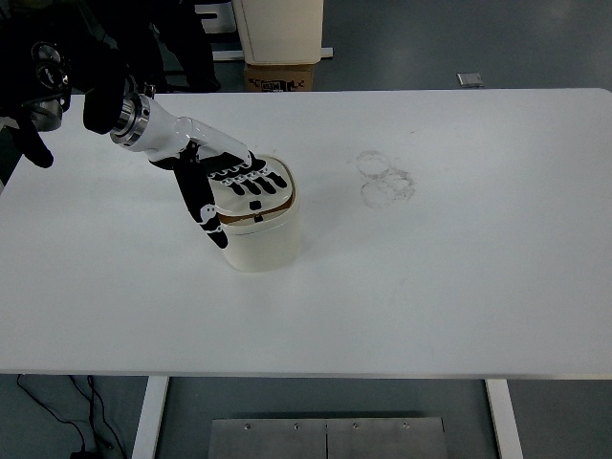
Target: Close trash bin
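I see the left robot hand (229,186) lying flat, fingers spread, on the lid (256,191) of the bin (260,234), thumb down its left side, gripping nothing. The lid sits nearly level. The bin stands left of center on the tabletop (459,277)

White table (459,287): rectangular top with rounded corners, spanning nearly the whole width of the head view, standing on white legs (151,416) showing under the near edge. Cream trash bin (260,241): sitting directly on the top, left of centre. Faint ring-shaped marks (384,178): lying on the surface right of the bin, well apart from it. Grey floor (430,43): showing beyond the far edge.
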{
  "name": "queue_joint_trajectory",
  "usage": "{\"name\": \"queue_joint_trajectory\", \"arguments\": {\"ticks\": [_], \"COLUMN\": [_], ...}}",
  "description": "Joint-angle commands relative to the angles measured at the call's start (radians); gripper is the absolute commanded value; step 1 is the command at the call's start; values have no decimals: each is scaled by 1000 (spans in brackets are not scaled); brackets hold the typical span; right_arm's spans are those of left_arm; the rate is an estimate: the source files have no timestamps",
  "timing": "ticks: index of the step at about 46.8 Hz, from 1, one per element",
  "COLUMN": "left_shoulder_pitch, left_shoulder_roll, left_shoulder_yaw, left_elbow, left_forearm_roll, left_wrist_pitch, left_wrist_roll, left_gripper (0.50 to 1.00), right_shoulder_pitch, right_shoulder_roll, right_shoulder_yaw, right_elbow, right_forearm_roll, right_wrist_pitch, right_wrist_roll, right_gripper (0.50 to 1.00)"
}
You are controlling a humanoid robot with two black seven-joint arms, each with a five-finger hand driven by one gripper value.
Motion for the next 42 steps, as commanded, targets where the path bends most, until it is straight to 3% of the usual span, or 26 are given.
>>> {"name": "queue_joint_trajectory", "arguments": {"ticks": [1,42], "left_shoulder_pitch": [4,13], "left_shoulder_roll": [0,2], "left_shoulder_yaw": [1,36], "left_elbow": [-4,-18], "left_forearm_roll": [0,6], "left_wrist_pitch": [0,0], "left_wrist_roll": [0,0], "left_gripper": [1000,1000], "right_shoulder_pitch": [1,0], "right_shoulder_roll": [0,0], "right_shoulder_yaw": [0,0], "right_elbow": [0,0], "right_forearm_roll": [0,0], "right_wrist_pitch": [0,0], "right_wrist_roll": [0,0], "right_gripper": [991,991]}}
